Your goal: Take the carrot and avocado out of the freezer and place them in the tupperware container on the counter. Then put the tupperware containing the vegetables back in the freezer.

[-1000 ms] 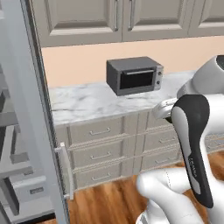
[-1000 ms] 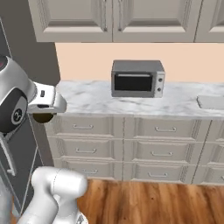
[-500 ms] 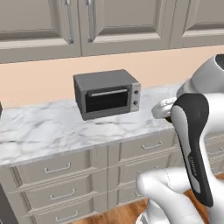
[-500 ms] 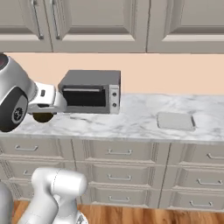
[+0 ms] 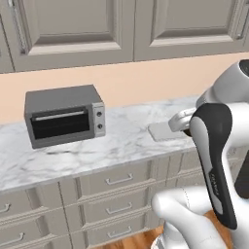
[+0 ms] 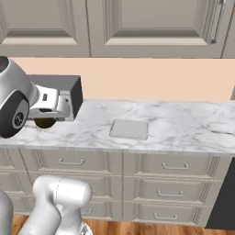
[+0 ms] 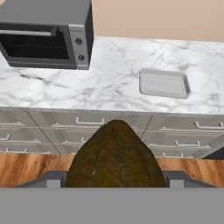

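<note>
The gripper (image 7: 114,181) is pinching the avocado (image 7: 114,159) between its jaws, the dark lump bulging up at the bottom centre of the hand view and peeking out as a brown curve under the hand at the left of the right base view. It is hanging out in front of the drawers (image 7: 87,121), not over the counter (image 7: 113,83) yet, so a slip now would be sending the fruit to the wooden floor (image 7: 26,164). The tupperware container (image 7: 164,82) is sitting right of centre in the hand view, well apart from the toaster oven (image 7: 48,35) at upper left. I can't make out anything inside the container from here. The rounded skin is giving the fingers little to bite on, so a jolt could be rolling it loose. Letting go too high, or off to one side, could be bouncing it over those low walls onto the marble.
</note>
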